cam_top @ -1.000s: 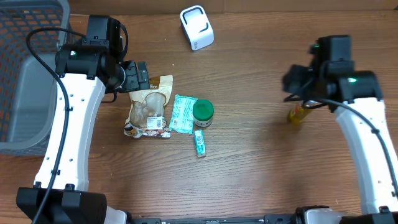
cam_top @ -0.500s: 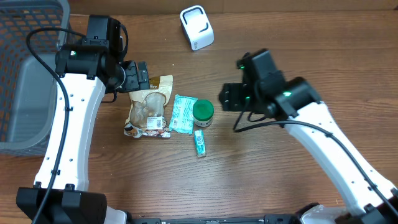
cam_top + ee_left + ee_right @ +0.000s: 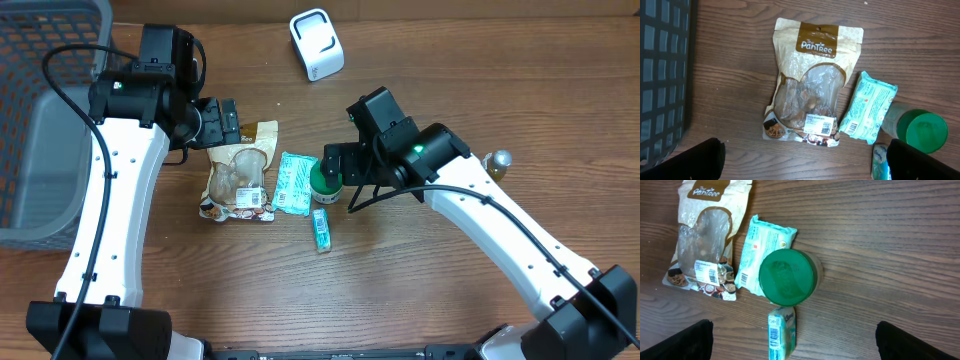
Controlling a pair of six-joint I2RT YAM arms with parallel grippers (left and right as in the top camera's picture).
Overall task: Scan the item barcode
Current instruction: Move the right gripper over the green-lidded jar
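Because the right gripper (image 3: 338, 163) hovers with jaws spread over the green-lidded jar (image 3: 787, 277), with the teal pack (image 3: 762, 250) and small packet (image 3: 782, 332) just beside it, a closing finger may catch a neighbour. The left gripper (image 3: 225, 122), likewise spread, holds nothing. The white scanner (image 3: 316, 43) stands well apart.

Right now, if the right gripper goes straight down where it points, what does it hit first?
Most likely the green jar lid, right below the open right gripper. Depth is unclear; the small pack beside it is close too.
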